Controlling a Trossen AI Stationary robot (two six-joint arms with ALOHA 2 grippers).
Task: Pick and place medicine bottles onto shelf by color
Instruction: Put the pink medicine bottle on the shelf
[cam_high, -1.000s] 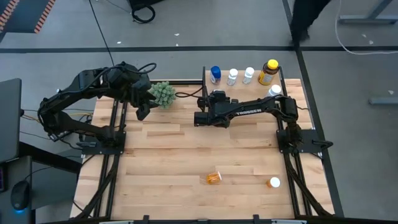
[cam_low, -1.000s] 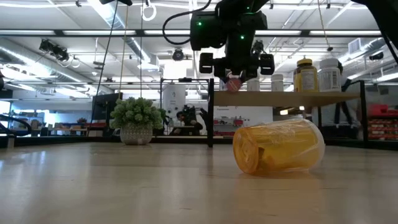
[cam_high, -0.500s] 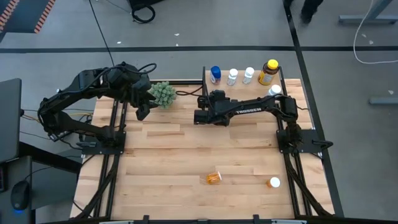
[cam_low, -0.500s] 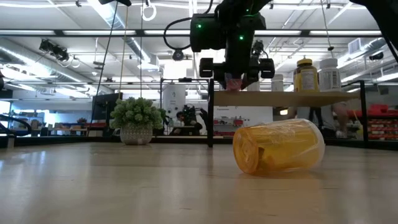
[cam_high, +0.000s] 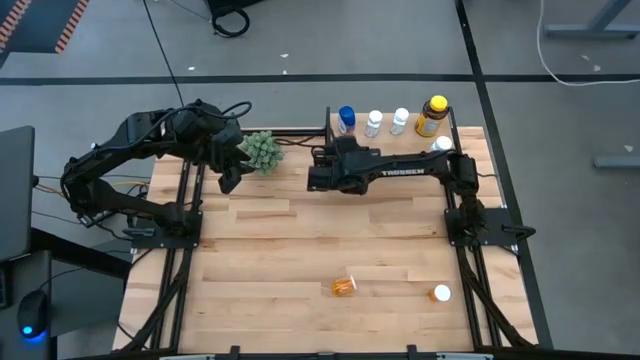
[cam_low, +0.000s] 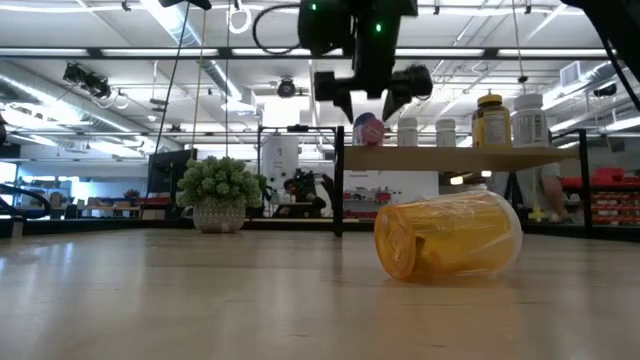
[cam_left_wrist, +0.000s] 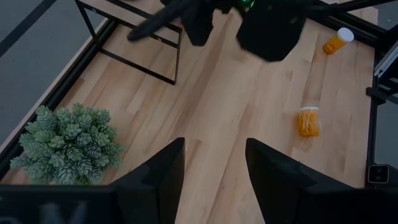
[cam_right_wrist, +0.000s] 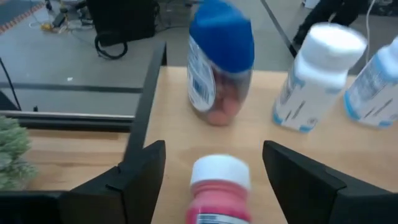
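Slatted wooden desk (cam_high: 300, 250) in a workshop, with a raised shelf (cam_high: 400, 145) at its far right. On the shelf stand a blue-capped bottle (cam_high: 346, 119), three white bottles (cam_high: 374, 123) and an amber, yellow-capped bottle (cam_high: 432, 116). Right gripper (cam_right_wrist: 211, 186) hovers at the shelf's left end, fingers apart, a white-capped pink bottle (cam_right_wrist: 217, 186) standing between them, seemingly released. Left gripper (cam_left_wrist: 214, 174) waits half-open and empty near a green plant (cam_high: 262, 151). An orange bottle (cam_high: 344, 285) lies on the desk's near side, another (cam_high: 440, 293) to its right.
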